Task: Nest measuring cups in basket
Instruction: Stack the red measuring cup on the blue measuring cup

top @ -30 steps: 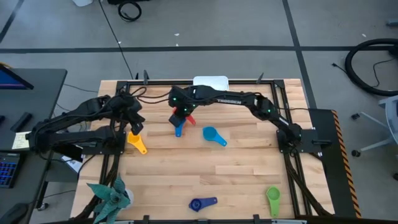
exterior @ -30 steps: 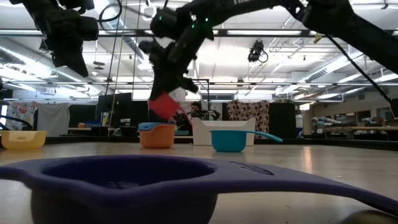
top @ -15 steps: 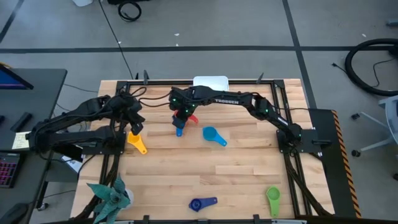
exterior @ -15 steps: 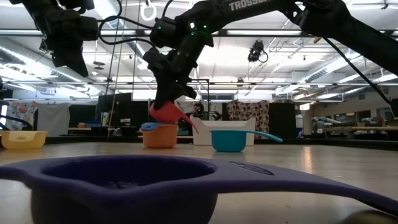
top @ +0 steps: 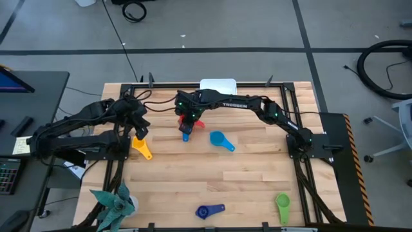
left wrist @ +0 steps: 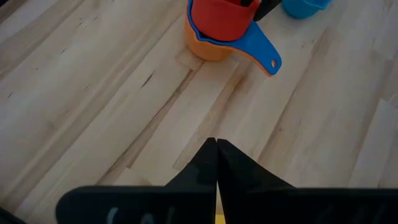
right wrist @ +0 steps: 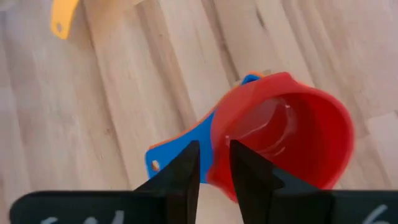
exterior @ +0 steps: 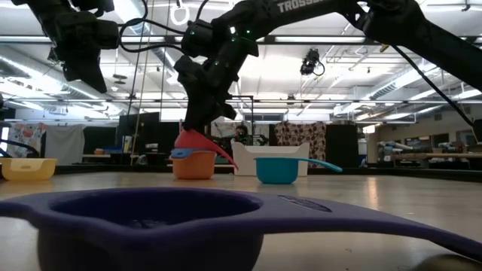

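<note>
Showing, upper centre of the high view, right gripper (top: 188,120) lowered over stacked cups below the white basket (top: 218,84). Low view, centre left: red cup (exterior: 197,141) resting tilted on blue and orange cups (exterior: 191,164). Right wrist view: fingers parting, barely gripping the rim. Left gripper (left wrist: 216,144) closed, empty.

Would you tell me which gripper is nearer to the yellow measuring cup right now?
Left. The left gripper hangs just above the yellow measuring cup, while the right gripper is farther off, at the red cup on the nested stack.
</note>
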`<act>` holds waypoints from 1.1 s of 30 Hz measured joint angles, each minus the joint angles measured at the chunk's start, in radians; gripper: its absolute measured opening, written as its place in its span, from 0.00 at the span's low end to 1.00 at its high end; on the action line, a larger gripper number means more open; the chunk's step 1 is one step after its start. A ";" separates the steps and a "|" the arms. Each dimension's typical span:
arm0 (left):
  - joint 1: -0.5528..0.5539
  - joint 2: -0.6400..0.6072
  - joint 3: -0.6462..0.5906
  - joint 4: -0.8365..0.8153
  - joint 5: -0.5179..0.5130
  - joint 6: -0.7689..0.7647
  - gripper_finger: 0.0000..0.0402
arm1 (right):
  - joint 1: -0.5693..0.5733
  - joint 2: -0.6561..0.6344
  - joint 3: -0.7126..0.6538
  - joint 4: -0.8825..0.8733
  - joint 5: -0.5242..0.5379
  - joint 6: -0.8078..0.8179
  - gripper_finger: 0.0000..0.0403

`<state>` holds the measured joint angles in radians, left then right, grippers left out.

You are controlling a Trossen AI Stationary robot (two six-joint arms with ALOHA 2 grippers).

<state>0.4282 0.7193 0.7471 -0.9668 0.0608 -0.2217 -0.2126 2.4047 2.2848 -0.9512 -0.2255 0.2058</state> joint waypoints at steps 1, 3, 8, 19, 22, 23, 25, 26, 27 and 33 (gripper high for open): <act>0.000 0.000 0.000 0.000 0.000 0.000 0.01 | -0.001 -0.001 0.000 0.000 -0.014 0.000 0.23; 0.000 0.000 0.000 -0.002 0.000 0.000 0.01 | -0.003 -0.001 0.009 -0.004 -0.043 0.003 0.24; 0.000 0.000 0.000 -0.003 0.000 0.000 0.01 | -0.004 -0.002 0.047 0.000 -0.057 0.010 0.23; 0.000 0.000 0.000 -0.004 0.000 0.007 0.02 | -0.003 -0.004 0.071 0.025 0.014 0.001 0.20; 0.000 0.000 0.000 -0.004 0.000 0.009 0.02 | -0.004 -0.004 0.071 0.028 0.081 -0.022 0.15; 0.000 0.000 0.000 -0.004 0.000 0.009 0.02 | -0.004 -0.004 0.071 0.032 0.103 -0.032 0.12; 0.000 0.000 0.000 -0.004 0.000 0.009 0.02 | -0.006 -0.004 0.071 0.046 0.141 -0.052 0.04; 0.000 0.000 0.000 -0.004 0.000 0.008 0.02 | -0.007 -0.004 0.071 0.053 0.156 -0.061 0.02; 0.000 0.000 0.000 -0.004 0.000 0.009 0.02 | -0.010 -0.003 0.071 0.062 0.162 -0.070 0.02; 0.000 0.000 0.000 -0.004 0.000 0.008 0.02 | -0.023 -0.001 0.023 0.124 0.149 -0.082 0.01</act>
<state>0.4282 0.7195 0.7471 -0.9707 0.0605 -0.2134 -0.2359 2.4039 2.3081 -0.8268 -0.0769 0.1234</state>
